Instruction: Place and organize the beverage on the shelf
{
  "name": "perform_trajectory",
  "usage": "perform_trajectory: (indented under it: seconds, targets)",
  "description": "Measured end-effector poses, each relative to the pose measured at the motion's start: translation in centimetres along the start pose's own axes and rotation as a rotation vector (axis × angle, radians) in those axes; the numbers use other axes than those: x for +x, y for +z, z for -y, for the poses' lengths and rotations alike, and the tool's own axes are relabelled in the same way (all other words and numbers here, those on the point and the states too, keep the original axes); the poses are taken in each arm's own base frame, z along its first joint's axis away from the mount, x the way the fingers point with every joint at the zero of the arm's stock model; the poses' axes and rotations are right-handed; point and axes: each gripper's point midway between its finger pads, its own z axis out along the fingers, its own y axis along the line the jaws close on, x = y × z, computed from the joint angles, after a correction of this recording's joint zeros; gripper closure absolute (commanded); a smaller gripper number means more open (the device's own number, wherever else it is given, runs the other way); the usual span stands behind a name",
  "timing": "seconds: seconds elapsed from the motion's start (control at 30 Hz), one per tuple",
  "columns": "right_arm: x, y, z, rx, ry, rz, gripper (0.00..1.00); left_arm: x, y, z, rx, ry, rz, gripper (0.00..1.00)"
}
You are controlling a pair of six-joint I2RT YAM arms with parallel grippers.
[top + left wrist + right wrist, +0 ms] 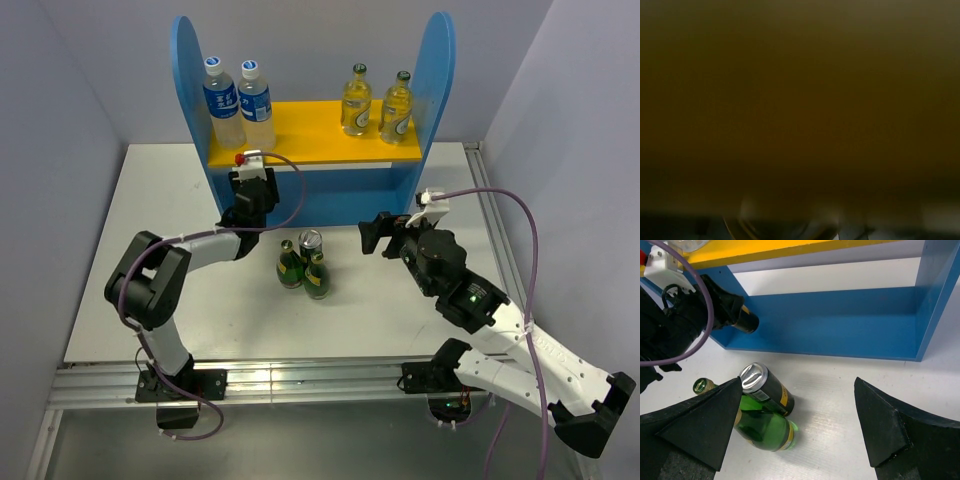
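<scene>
One can [749, 324] in left pincer [732, 315], at shelf [840, 315] btm-left corner

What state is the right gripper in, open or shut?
Open: in the wrist view the right gripper has its fingers spread wide apart, gripping nothing.

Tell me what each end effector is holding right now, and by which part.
The left end effector grips a can around its side, with one end sticking out. The right end effector is open and holds nothing.
</scene>
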Motion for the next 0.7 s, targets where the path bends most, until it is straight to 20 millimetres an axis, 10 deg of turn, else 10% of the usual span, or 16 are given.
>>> perform_trajectory:
  seconds: [0.4, 0.7]
  targets:
    - [0.2, 0.2, 0.1, 0.005, -0.001, 0.000, 0.01, -0.4, 0.6, -0.5, -0.030, -0.019, 0.056, 1.00]
    - [0.8, 0.4, 0.2, 0.009, -0.007, -0.012, 0.01, 3.8, -2.8, -3.7, -0.066, 0.015, -0.036, 1.00]
